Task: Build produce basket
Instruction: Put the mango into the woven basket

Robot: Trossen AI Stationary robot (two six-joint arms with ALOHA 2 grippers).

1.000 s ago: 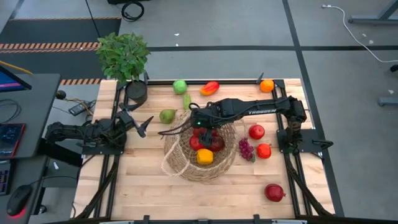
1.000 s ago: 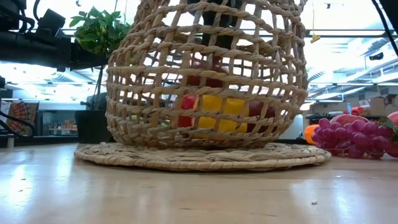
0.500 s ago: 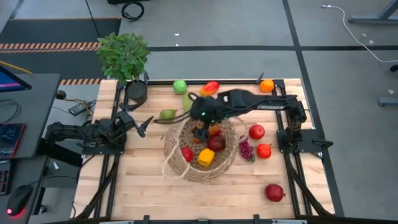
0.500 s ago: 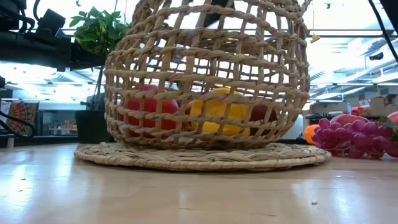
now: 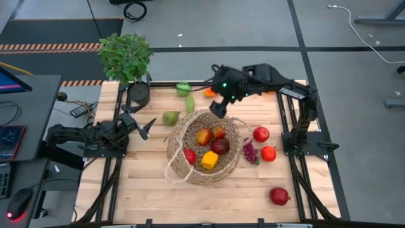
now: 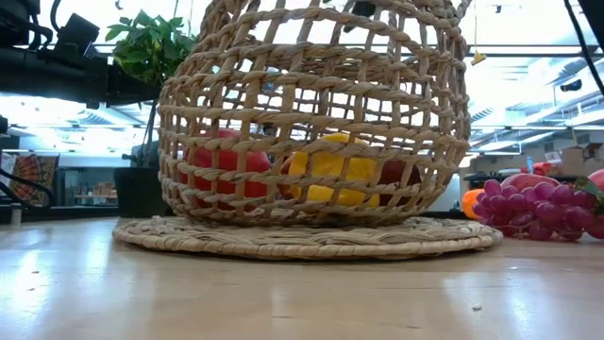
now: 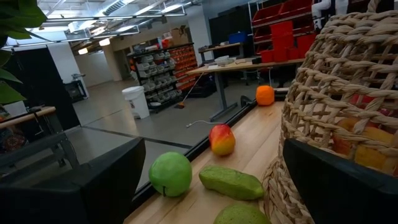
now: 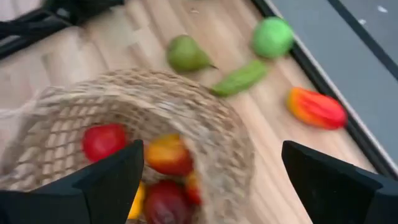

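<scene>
Right pincer (image 5: pixel 216 107) spread, empty, above basket (image 5: pixel 179 158) far rim w/ pear (image 5: pixel 169 118), cucumber (image 5: pixel 190 104) close by; left pincer (image 5: pixel 147 126) spread at bench's left.

Right arm reaching from its base on the table's right side, bending up and over toward the far middle. Right gripper (image 5: pixel 216 107) hanging in the air, pointing down, both dark fingers (image 8: pixel 102 180) standing wide apart and holding nothing. Left arm lying low along the table's left side, waiting. Left gripper (image 5: pixel 144 126) pointing toward the middle, fingers (image 7: pixel 81 186) spread wide, also gripping nothing.
</scene>
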